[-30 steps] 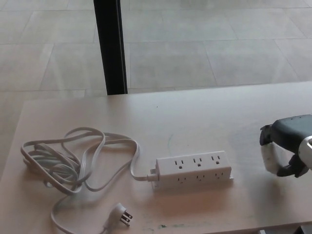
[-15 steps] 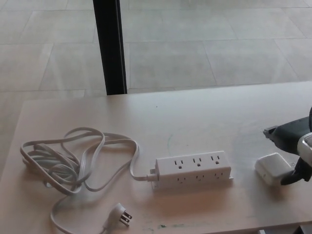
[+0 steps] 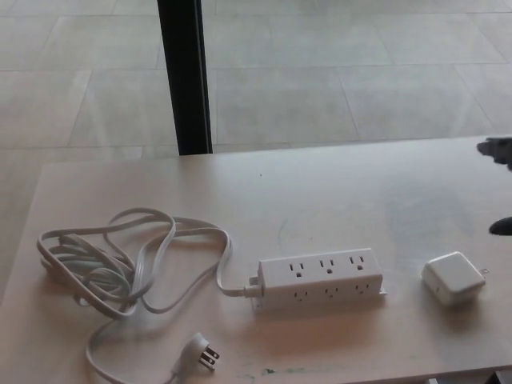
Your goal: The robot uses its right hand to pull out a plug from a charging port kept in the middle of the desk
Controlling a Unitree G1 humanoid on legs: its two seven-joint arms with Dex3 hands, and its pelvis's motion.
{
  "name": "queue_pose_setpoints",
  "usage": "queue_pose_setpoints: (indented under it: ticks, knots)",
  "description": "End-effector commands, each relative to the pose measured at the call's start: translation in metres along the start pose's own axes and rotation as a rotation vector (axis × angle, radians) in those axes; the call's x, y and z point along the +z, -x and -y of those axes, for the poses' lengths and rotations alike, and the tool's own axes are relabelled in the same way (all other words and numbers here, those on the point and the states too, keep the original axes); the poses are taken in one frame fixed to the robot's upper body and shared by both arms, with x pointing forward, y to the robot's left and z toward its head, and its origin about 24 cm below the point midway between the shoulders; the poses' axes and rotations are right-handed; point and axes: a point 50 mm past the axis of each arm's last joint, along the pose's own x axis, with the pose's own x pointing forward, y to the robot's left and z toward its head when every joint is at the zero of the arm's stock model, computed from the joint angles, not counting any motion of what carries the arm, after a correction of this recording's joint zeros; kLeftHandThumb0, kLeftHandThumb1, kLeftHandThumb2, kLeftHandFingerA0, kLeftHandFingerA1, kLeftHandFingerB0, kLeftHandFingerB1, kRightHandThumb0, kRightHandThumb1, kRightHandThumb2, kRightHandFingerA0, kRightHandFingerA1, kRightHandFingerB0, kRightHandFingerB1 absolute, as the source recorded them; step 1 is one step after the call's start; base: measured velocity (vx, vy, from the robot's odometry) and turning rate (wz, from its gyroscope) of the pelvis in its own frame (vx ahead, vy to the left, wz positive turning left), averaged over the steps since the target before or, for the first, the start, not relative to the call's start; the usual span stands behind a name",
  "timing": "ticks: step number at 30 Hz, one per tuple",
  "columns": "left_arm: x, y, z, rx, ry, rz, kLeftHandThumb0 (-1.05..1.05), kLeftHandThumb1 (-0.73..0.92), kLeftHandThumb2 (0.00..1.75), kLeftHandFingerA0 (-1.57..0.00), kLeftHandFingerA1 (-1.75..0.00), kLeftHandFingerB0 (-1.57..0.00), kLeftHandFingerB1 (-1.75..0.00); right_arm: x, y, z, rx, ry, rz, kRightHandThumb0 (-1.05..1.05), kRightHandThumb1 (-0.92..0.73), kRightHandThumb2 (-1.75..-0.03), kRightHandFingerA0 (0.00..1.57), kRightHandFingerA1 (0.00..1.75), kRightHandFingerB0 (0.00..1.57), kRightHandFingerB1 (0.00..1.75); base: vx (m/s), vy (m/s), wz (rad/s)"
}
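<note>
With the white plug (image 3: 453,278) lying free right of the power strip (image 3: 320,279), you see only black tips of the right hand (image 3: 500,188) at the counter (image 3: 336,200) edge, its opening impossible to tell.

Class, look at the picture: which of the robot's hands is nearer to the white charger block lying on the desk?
Right. The right hand shows only at the picture's right edge, beyond the charger block and apart from it. The left hand is not in view.

We see black post (image 3: 185,76) well apart from right hand (image 3: 501,149), off toward its far left; pale tiled floor (image 3: 336,72) behind post; coiled grey cord (image 3: 104,268) farther left of hand, cord's pronged end (image 3: 198,352) lying loose
</note>
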Motion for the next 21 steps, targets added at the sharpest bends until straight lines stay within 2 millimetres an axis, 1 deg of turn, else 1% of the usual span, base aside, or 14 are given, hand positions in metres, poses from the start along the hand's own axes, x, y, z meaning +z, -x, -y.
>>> queue_pose_setpoints:
  ticks: [1,2,3,4,6,8,9,12,13,15,16,17,18,21]
  knots:
    - [-0.002,0.004,-0.007,0.020,-0.028,0.001,-0.84,0.81,1.20,-0.25,-0.58,-0.04,-0.27,-0.082,0.054,0.011,-0.070,-0.337,-0.038,-0.84,-0.58,-0.65,0.78,1.70,0.07,0.19,0.00,0.000,0.00]
    - [-0.001,0.004,-0.008,0.022,-0.028,0.002,-0.90,0.92,0.83,-0.28,-0.52,-0.03,-0.29,-0.093,0.062,0.009,-0.096,-0.401,-0.067,-0.82,-0.49,-0.89,0.91,1.41,0.05,0.21,0.00,0.000,0.00]
    - [-0.002,0.004,-0.007,0.021,-0.023,0.000,-0.83,0.81,1.20,-0.25,-0.58,-0.04,-0.27,-0.109,0.073,0.005,-0.142,-0.469,-0.091,-0.80,-0.49,-0.86,0.87,1.38,0.00,0.29,0.00,0.000,0.00]
    - [-0.003,0.004,-0.007,0.023,-0.027,-0.002,-0.90,0.85,1.21,-0.27,-0.58,-0.05,-0.23,-0.126,0.085,-0.002,-0.187,-0.526,-0.115,-0.76,-0.62,-0.59,0.86,1.61,0.11,0.27,0.00,0.000,0.00]
    - [-0.004,0.004,-0.007,0.026,-0.033,-0.005,-0.90,0.85,1.21,-0.27,-0.58,-0.05,-0.23,-0.143,0.099,-0.010,-0.236,-0.580,-0.144,-0.76,-0.62,-0.59,0.86,1.61,0.11,0.27,0.00,0.000,0.00]
    - [-0.005,0.005,-0.006,0.021,-0.030,0.001,-0.85,0.81,1.20,-0.24,-0.57,-0.04,-0.27,-0.168,0.118,-0.026,-0.309,-0.687,-0.202,-0.89,-0.62,-0.62,0.99,1.49,0.11,0.41,0.00,0.000,0.00]
    - [-0.006,0.005,-0.007,0.026,-0.031,-0.002,-0.87,0.81,1.20,-0.27,-0.58,-0.04,-0.28,-0.186,0.133,-0.045,-0.356,-0.737,-0.274,-0.97,-0.52,-0.92,1.16,1.42,0.08,0.58,0.00,0.000,0.00]
    - [-0.007,0.005,-0.008,0.022,-0.014,-0.004,-0.95,0.87,1.21,-0.28,-0.59,-0.07,-0.25,-0.219,0.161,-0.096,-0.456,-0.792,-0.482,-1.02,-0.57,-0.98,1.16,1.32,0.13,0.70,0.00,0.000,0.00]
    - [-0.008,0.006,-0.008,0.023,-0.014,-0.007,-0.89,0.83,1.20,-0.27,-0.59,-0.05,-0.28,-0.226,0.170,-0.110,-0.483,-0.876,-0.537,-1.05,-0.73,-0.62,1.12,1.29,0.10,0.83,0.00,0.000,0.00]
    - [-0.009,0.006,-0.008,0.029,-0.015,-0.005,-0.94,0.87,1.21,-0.29,-0.59,-0.07,-0.27,-0.232,0.177,-0.123,-0.530,-0.960,-0.583,-1.05,-0.70,-0.62,1.15,1.30,0.12,0.90,0.00,0.000,0.00]
    - [-0.009,0.006,-0.008,0.029,-0.017,-0.006,-0.92,0.91,0.83,-0.32,-0.55,-0.03,-0.30,-0.235,0.184,-0.134,-0.570,-1.038,-0.619,-1.05,-0.52,-1.01,1.12,1.34,0.05,0.75,0.00,0.000,0.00]
    - [-0.010,0.007,-0.008,0.026,-0.017,-0.010,-0.95,0.87,1.21,-0.30,-0.60,-0.07,-0.26,-0.242,0.199,-0.166,-0.624,-1.125,-0.741,-0.94,-0.43,-1.00,1.06,1.29,0.00,0.73,0.00,0.000,0.00]
    - [-0.010,0.007,-0.008,0.024,-0.016,-0.011,-0.94,0.87,1.21,-0.29,-0.60,-0.07,-0.27,-0.244,0.205,-0.181,-0.667,-1.186,-0.789,-1.05,-0.52,-0.96,1.02,1.21,0.19,0.88,0.00,0.000,0.00]
    - [-0.012,0.006,-0.008,0.029,-0.011,-0.019,-0.84,0.79,1.16,-0.29,-0.60,-0.06,-0.30,-0.246,0.218,-0.212,-0.771,-1.321,-0.912,-0.95,-0.48,-0.94,1.10,1.20,0.21,0.87,0.00,0.000,0.00]
